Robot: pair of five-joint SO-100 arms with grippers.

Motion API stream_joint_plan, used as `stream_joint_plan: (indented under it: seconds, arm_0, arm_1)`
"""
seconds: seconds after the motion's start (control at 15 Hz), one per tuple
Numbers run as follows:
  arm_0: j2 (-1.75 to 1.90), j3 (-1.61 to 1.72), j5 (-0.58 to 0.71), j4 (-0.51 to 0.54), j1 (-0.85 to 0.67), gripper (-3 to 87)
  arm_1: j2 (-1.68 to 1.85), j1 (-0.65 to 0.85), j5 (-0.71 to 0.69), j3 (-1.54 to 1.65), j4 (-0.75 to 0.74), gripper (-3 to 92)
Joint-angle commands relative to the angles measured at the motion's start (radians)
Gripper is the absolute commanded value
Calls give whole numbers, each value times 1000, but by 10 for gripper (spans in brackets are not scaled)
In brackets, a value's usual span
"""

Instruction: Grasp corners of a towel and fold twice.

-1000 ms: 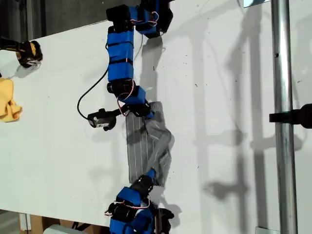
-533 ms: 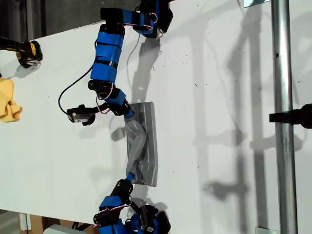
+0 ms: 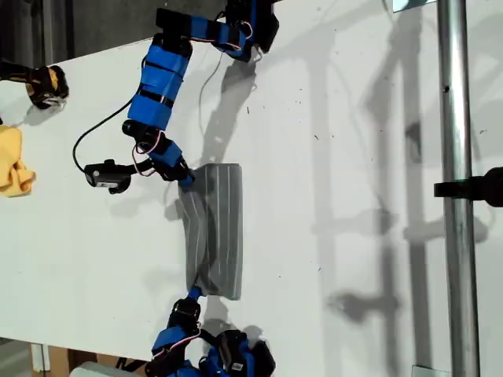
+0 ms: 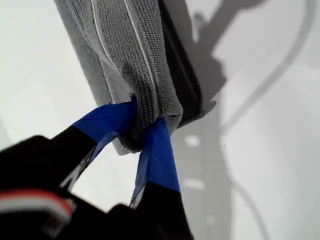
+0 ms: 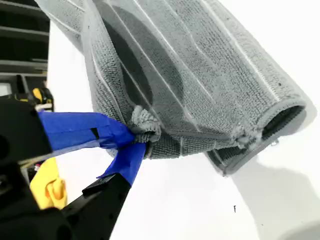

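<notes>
The towel (image 3: 214, 232) hangs folded above the white table (image 3: 354, 157). My first hand (image 4: 142, 125) pinches one end closed; my second hand (image 5: 135, 135) pinches a corner closed.

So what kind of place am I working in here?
Probably a lab or workshop test bench: a bare white tabletop, a vertical metal pole with a black clamp, and a grey striped towel held between two blue arms.
</notes>
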Motion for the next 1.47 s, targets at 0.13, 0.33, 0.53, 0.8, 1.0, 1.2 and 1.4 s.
stream_joint_plan:
  seconds: [0.13,0.33,0.53,0.8,1.0,1.2,1.4]
  arm_0:
    - [38,11,-37,3,23,-15]
    - [72,75,-130,-2,95,-15]
    - [78,109,-206,6,172,-15]
    - [64,141,-275,28,195,-15]
    - [12,155,-344,18,233,-15]
    - [6,202,-410,-35,270,-15]
    - [-2,236,-440,-55,279,-14]
  arm_1:
    - [92,-23,-25,21,-23,-2]
    - [37,-110,-8,54,-28,-2]
    - [-17,-170,23,67,-11,-2]
    - [-54,-173,74,81,46,-2]
    - [-100,-175,103,83,98,-2]
    - [-172,-186,137,77,114,-2]
    - [-229,-193,164,44,118,-2]
